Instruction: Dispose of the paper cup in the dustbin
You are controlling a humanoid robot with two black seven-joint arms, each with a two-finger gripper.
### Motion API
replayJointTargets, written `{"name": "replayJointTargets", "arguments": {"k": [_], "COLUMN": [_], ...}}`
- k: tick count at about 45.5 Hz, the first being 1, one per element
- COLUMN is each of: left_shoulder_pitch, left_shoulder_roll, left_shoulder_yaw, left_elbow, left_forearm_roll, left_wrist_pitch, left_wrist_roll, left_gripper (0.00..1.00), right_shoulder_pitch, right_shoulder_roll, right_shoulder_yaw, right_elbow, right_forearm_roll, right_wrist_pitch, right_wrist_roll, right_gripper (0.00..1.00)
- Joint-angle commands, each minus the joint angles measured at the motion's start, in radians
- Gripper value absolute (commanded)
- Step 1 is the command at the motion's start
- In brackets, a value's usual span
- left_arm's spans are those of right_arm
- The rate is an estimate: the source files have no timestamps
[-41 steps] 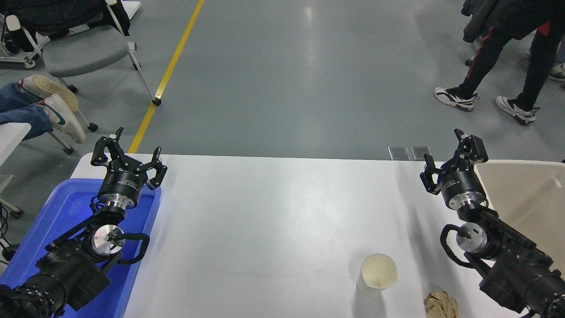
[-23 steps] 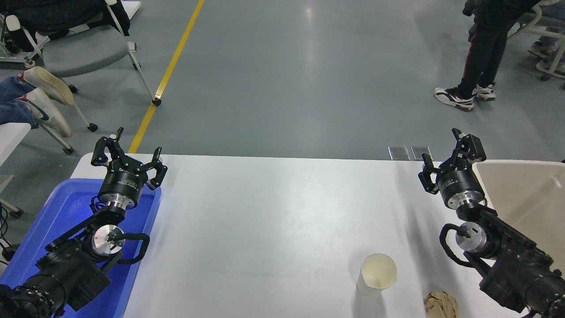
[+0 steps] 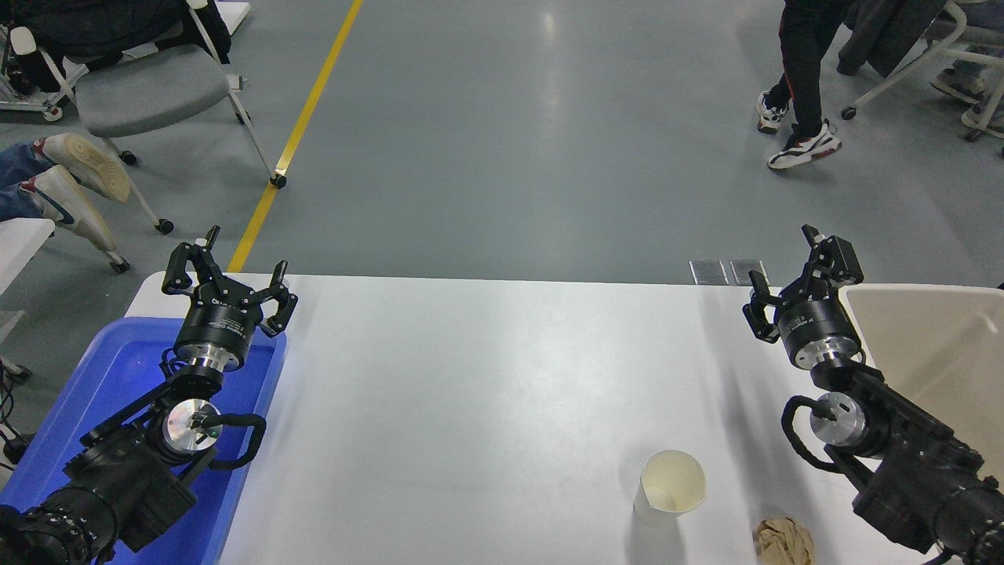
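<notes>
The white paper cup (image 3: 671, 486) stands upright near the table's front right, its cream inside showing. The beige dustbin (image 3: 933, 353) stands at the right edge of the table. My right gripper (image 3: 792, 271) is open and empty, raised near the far right of the table beside the dustbin's left rim, well beyond the cup. My left gripper (image 3: 227, 275) is open and empty, parked at the far left over the blue tray.
A bright blue tray (image 3: 118, 392) lies at the left under my left arm. A crumpled brown paper ball (image 3: 783, 541) lies just right of the cup at the front edge. A person walks on the floor beyond the table, and chairs stand at top left.
My right gripper has not moved. The person at the top right has walked further off. The cup has not moved.
</notes>
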Motion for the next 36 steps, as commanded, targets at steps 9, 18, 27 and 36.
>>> {"name": "replayJointTargets", "arguments": {"k": [9,18,27,36], "left_shoulder_pitch": [0.001,0.000,0.001,0.001], "left_shoulder_roll": [0.000,0.000,0.000,0.000], "left_shoulder_yaw": [0.000,-0.001,-0.003,-0.003], "left_elbow": [0.000,0.000,0.000,0.000], "left_forearm_roll": [0.000,0.000,0.000,0.000], "left_wrist_pitch": [0.000,0.000,0.000,0.000], "left_wrist_roll": [0.000,0.000,0.000,0.000], "left_gripper": [1.00,1.00,1.00,1.00], "right_shoulder_pitch": [-0.007,-0.008,-0.013,-0.001], "right_shoulder_roll": [-0.001,-0.027,-0.084,-0.182], "right_shoulder_yaw": [0.006,-0.002,-0.024,-0.020], "right_elbow": [-0.001,0.010,0.094,0.166], "right_forearm_roll": [0.003,0.010,0.000,0.000], "right_wrist_pitch": [0.006,0.015,0.005,0.014], "right_wrist_roll": [0.005,-0.012,-0.071,-0.069], "right_gripper": [1.00,1.00,1.00,1.00]}}
